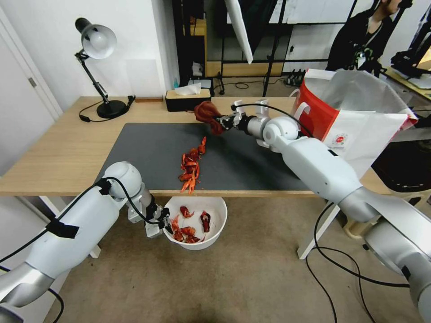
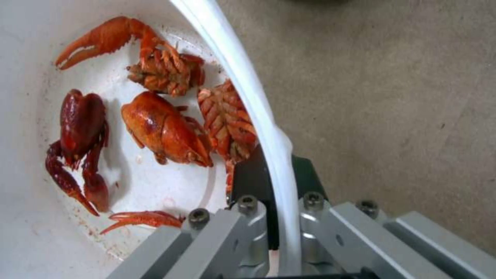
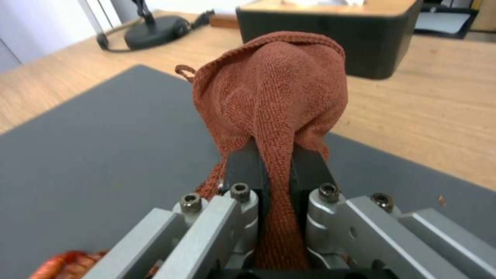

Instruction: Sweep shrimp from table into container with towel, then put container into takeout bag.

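Note:
A line of red-orange shrimp (image 1: 191, 167) lies on the dark mat, reaching toward the table's (image 1: 58, 152) front edge. Below that edge hangs the white container (image 1: 211, 211), with several shrimp (image 2: 165, 128) inside. My left gripper (image 1: 162, 220) is shut on its rim (image 2: 269, 135), one finger inside and one outside. My right gripper (image 1: 223, 122) is held above the mat's far part, shut on the rust-red towel (image 1: 207, 114), which bunches ahead of the fingers (image 3: 274, 104). The takeout bag (image 1: 359, 121) stands open at the table's right end.
A black tissue box (image 1: 187, 98) sits at the back edge behind the towel. A desk lamp (image 1: 96, 67) stands at the back left with its cord on the wood. Cables trail on the floor at the right, beside a white table leg (image 1: 314, 233).

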Robot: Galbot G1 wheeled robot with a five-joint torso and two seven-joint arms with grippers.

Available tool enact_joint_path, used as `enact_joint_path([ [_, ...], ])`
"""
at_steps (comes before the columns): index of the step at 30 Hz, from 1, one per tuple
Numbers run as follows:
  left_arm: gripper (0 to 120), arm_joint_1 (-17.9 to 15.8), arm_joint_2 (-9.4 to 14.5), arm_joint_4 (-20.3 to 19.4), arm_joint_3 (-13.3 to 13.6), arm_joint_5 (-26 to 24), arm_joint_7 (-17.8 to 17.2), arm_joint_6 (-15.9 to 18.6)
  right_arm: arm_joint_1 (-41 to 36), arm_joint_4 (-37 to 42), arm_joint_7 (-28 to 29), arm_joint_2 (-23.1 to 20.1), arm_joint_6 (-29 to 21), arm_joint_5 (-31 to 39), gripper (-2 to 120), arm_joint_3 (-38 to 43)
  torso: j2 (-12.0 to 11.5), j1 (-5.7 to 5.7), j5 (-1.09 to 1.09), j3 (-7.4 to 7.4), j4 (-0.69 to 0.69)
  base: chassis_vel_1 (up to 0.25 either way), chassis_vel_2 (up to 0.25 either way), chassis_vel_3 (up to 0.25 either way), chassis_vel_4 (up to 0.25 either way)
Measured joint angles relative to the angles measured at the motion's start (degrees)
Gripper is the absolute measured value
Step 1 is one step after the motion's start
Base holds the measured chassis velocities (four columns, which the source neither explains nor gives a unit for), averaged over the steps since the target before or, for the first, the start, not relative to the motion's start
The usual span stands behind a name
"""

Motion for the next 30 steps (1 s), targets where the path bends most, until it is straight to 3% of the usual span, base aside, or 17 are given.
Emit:
enact_joint_path([
  [20, 0, 0.8, 3.1, -0.2, -1.7, -1.8, 0.0, 0.0, 0.7, -5.3, -1.8, 3.1, 0.5, -3.7, 4, -2.5, 0.0, -0.01, 0.00, 0.00, 0.00, 0.000, 0.000, 0.000, 0.000],
  [30, 0, 1.8, 3.9, -0.8, -2.7, -2.7, 0.0, 0.0, 0.4, -3.9, -2.0, 3.2, -0.6, -4.1, 4, -5.3, 0.0, -0.01, 0.00, -0.01, 0.01, 0.000, 0.000, 0.000, 0.000],
])
